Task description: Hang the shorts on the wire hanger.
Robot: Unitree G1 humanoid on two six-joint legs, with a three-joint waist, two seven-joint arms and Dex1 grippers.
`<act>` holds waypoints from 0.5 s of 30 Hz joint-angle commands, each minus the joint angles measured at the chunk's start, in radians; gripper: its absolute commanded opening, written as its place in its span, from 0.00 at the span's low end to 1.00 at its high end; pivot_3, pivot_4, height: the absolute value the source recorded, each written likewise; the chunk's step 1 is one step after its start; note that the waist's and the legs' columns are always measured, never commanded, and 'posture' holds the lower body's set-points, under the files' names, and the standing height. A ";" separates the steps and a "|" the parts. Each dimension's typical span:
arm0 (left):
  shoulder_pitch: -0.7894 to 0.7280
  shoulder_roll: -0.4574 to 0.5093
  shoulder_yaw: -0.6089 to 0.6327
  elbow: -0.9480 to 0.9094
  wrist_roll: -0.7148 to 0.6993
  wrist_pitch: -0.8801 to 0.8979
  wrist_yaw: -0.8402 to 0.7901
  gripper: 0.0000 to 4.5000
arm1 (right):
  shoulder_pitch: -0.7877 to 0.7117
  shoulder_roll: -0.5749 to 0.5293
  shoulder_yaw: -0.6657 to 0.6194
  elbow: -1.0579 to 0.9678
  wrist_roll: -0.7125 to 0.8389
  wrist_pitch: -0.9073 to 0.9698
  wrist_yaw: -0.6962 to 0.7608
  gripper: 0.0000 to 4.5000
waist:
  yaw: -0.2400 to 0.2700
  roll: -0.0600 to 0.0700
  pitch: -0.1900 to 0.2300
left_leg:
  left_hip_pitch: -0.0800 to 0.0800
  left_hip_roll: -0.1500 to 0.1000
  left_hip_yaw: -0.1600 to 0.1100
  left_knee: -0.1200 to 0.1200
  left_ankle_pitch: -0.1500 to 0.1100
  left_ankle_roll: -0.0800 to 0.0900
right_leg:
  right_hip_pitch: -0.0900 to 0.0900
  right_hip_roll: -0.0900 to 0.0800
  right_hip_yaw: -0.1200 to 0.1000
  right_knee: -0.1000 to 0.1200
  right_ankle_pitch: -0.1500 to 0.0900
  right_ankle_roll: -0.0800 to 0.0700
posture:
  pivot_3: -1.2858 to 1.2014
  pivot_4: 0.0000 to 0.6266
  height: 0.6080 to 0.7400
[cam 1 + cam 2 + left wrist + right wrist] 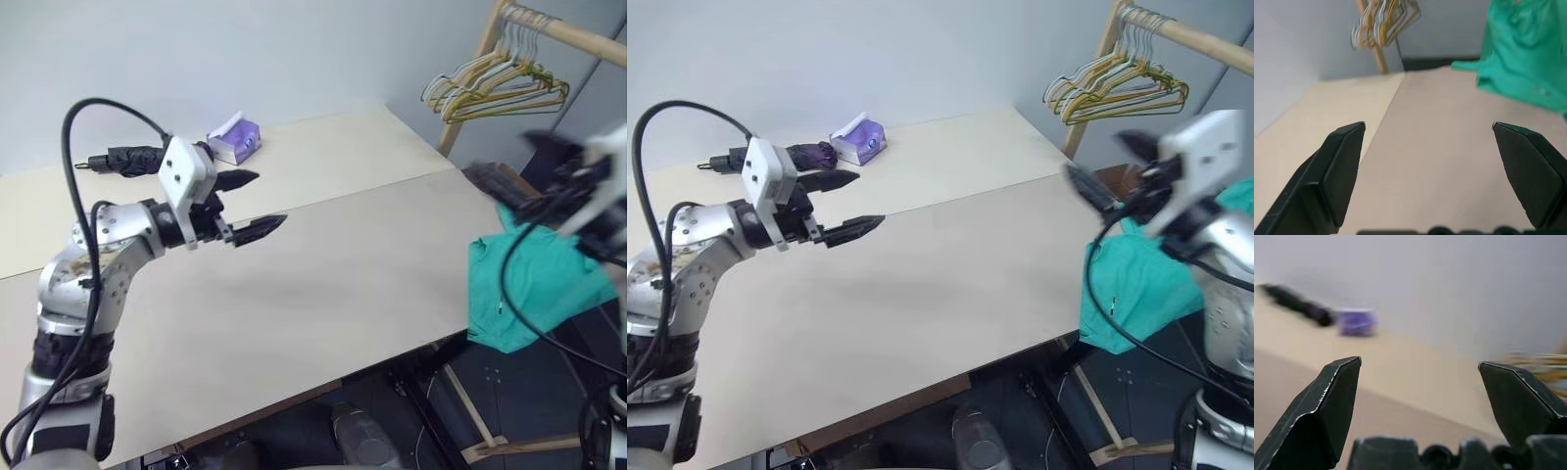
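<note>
The teal-green shorts (534,284) lie crumpled over the right edge of the beige table (323,294), partly hanging off it. My right gripper (1095,155) hovers open just above and to the left of them, empty, with its fingers pointing left over the table. Over the table's left half, far from the shorts, my left gripper (268,199) is open and empty, pointing right. In the left wrist view the shorts (1528,44) show beyond the open fingers. I cannot pick out the single wire hanger; the hangers are bunched together on the rail.
A bunch of pale hangers (495,88) hangs on a wooden rail (578,34) at the back right. At the table's far edge are a purple tissue pack (235,140) and a folded dark umbrella (127,159). Dark floor lies past the table's right edge.
</note>
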 commanded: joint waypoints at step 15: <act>0.268 0.128 0.220 -0.239 -0.091 0.052 -0.018 1.00 | -0.280 0.032 0.267 0.335 -0.048 -0.157 0.450 0.99 | 0.273 0.002 0.003 | -0.029 0.001 -0.001 0.005 0.000 0.000 | -0.029 0.000 -0.005 0.004 0.006 0.001 | 0.56 0.08 1.00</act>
